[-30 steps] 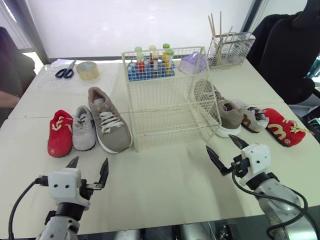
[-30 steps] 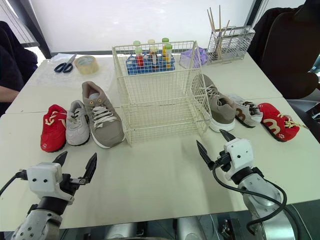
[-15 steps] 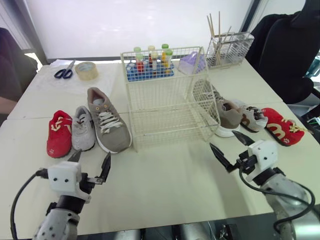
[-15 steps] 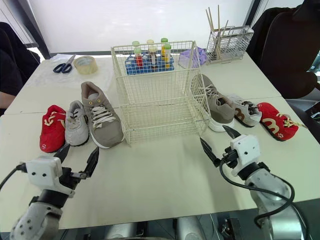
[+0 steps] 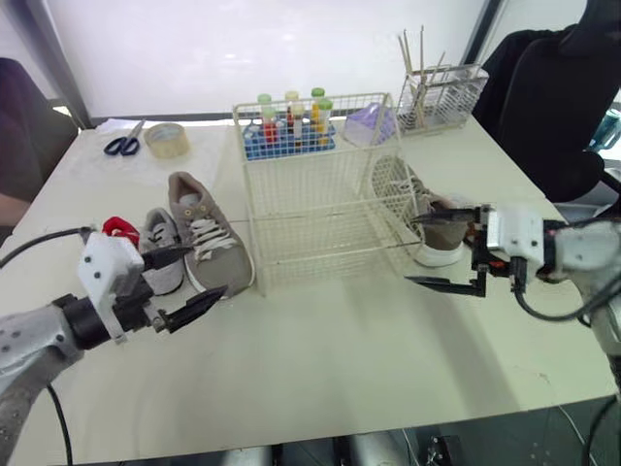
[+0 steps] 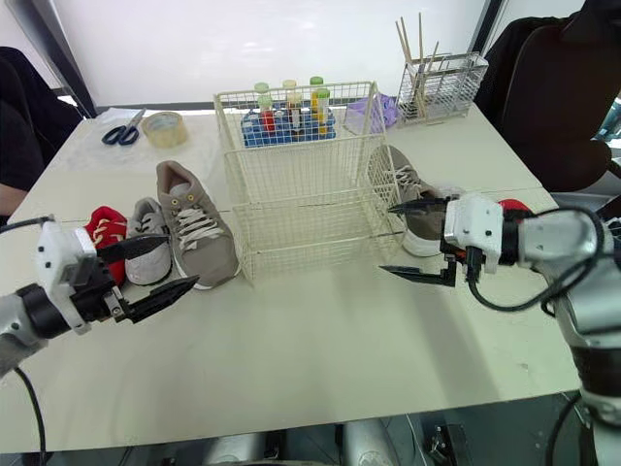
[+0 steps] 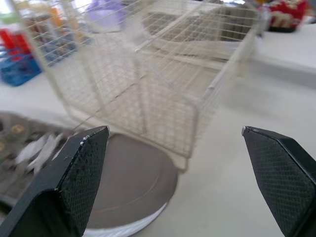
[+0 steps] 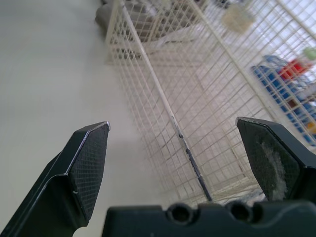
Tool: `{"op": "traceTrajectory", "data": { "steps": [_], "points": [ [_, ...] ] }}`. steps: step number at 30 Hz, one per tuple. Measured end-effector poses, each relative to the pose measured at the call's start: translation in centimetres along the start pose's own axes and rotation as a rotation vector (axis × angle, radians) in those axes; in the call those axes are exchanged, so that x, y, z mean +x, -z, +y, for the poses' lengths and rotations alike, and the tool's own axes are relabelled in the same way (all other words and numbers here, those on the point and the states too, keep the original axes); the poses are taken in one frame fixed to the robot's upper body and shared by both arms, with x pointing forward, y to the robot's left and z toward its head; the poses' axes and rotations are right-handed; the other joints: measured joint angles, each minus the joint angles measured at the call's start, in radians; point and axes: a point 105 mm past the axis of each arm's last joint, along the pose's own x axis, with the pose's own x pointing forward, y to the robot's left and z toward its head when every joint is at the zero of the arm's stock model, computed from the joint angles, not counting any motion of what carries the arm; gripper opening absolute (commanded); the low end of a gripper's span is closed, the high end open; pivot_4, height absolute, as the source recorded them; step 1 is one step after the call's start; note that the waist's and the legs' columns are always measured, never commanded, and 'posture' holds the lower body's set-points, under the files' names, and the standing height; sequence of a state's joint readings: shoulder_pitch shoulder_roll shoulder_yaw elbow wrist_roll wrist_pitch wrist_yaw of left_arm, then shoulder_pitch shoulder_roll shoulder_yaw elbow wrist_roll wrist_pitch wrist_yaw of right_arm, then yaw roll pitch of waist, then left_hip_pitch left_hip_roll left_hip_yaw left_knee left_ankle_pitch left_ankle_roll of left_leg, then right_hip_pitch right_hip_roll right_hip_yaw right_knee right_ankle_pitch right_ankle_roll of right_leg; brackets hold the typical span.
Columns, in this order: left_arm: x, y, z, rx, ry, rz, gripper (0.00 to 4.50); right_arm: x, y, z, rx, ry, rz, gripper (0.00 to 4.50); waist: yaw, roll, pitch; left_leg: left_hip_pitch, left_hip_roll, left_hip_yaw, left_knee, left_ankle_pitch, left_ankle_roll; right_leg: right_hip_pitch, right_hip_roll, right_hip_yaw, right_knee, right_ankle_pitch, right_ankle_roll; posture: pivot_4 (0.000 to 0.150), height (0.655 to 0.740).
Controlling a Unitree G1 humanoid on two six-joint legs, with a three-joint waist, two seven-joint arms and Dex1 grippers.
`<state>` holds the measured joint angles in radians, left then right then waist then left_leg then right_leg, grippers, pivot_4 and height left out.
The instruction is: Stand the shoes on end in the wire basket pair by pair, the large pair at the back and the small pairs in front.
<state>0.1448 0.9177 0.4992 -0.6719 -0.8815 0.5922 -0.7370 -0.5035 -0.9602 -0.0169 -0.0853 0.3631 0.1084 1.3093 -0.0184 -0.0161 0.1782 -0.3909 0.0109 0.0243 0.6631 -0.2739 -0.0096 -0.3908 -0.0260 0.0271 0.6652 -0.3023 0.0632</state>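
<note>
Bright, even daylight comes off the broad white panel (image 5: 272,44) along the far side, blown out to flat white. The pale table (image 5: 320,359) catches a mild sheen. Shadows are faint and soft-edged, lying just under the cream wire basket (image 5: 325,194) and the grey-brown laced sneaker (image 5: 209,238).

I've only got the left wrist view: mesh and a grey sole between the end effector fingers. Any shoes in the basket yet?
Observer: None; the wire basket holds no shoes.
Reviewer: And the other arm?
Observer: The right end effector is open at the basket's right front corner, near the right large grey shoe.
Reviewer: Small shoes on the left?
Observer: A red shoe and a small grey shoe lie beside the left large grey shoe.
</note>
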Motion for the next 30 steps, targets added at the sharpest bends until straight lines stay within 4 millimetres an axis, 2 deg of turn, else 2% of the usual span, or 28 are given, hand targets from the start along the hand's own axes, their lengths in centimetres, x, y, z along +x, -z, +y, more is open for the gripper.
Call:
{"op": "traceTrajectory", "data": {
  "steps": [5,11,21,24,27,30],
  "points": [
    [0.6,-2.1,0.2,0.014,0.035,-0.051,4.48,1.0,0.3,-1.8,-0.06,-0.097,0.076,4.5,0.002,0.0,0.0,-0.001,0.0,0.0,-0.001,0.0,0.0,-0.001,-0.001,0.0,0.0,0.001,0.003,0.15,0.74],
    [0.9,-2.7,0.6,0.012,-0.005,-0.063,4.48,2.4,1.4,-1.5,-0.044,-0.228,0.16,4.5,0.002,0.001,0.0,-0.002,0.0,0.0,-0.002,0.0,-0.001,-0.003,-0.002,0.0,0.0,0.002,0.003,0.15,0.74],
    [1.1,-2.9,0.4,0.018,-0.041,-0.071,4.48,4.3,2.8,-1.1,-0.019,-0.224,0.27,4.5,0.001,0.001,0.001,-0.002,0.0,-0.001,-0.003,-0.001,-0.001,-0.003,-0.003,0.0,0.0,0.0,0.0,0.15,0.74],
    [1.2,-2.8,0.4,0.014,-0.045,-0.071,4.5,4.7,2.9,-0.9,-0.009,-0.213,0.279,3.67,0.001,0.001,0.001,-0.002,0.0,-0.001,-0.003,-0.001,-0.001,-0.003,-0.003,0.0,0.0,0.0,0.0,0.15,0.74],
    [1.2,-2.8,0.4,0.013,-0.048,-0.068,4.5,4.9,3.3,-0.4,0.008,-0.22,0.292,2.28,0.002,0.001,0.001,-0.002,0.0,0.0,-0.003,-0.001,-0.001,-0.003,-0.003,0.0,0.0,0.0,0.0,0.15,0.74],
    [1.3,-2.9,0.6,0.017,-0.051,-0.074,4.5,4.9,3.5,-0.2,0.012,-0.209,0.308,0.71,0.003,0.001,0.001,-0.002,0.0,0.0,-0.003,-0.001,-0.001,-0.004,-0.003,0.0,0.0,0.0,0.0,0.15,0.74]
  ]
}}
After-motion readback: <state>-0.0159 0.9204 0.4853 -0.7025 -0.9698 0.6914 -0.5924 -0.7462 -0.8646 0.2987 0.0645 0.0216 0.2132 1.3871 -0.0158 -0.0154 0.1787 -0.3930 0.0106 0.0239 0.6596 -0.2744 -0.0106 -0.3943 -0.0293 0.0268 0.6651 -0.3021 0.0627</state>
